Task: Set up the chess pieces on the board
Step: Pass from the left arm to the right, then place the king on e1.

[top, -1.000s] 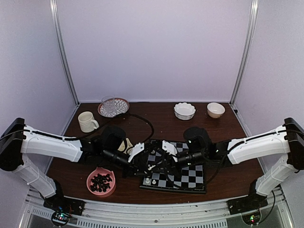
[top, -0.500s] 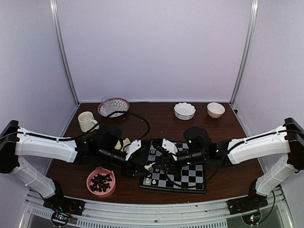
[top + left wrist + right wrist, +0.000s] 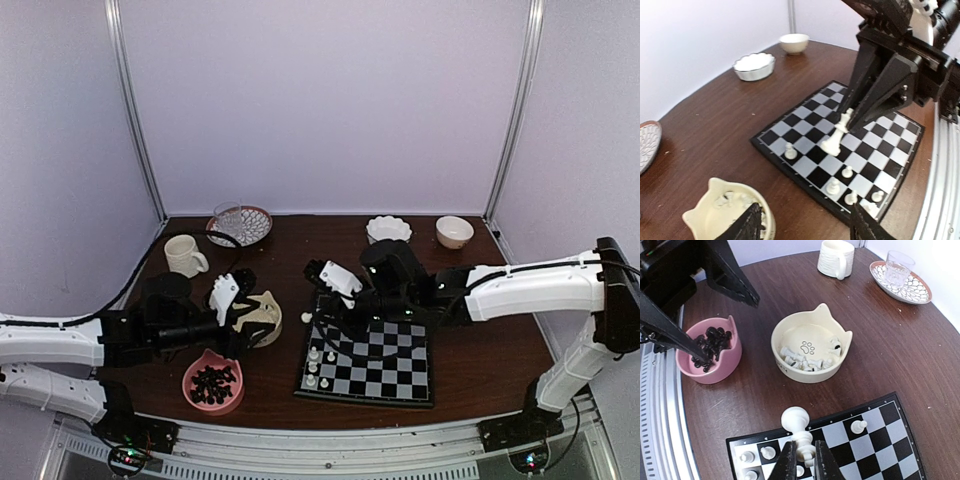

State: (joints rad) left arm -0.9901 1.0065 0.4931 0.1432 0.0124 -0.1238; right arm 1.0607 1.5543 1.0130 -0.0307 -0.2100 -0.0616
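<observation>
Lab robot booth, white walls (image 3: 330,100), aluminium frame (image 3: 135,110)

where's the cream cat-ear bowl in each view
top external: cream cat-ear bowl sits left of centre, just off the board's left edge.
left wrist: bowl at the bottom left, cut by the lower edge.
right wrist: bowl in the middle of the picture.
shared landmark: the board, next to the bowl in all three.

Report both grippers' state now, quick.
Left gripper: open, holding nothing.
Right gripper: closed on a white chess piece.
</observation>
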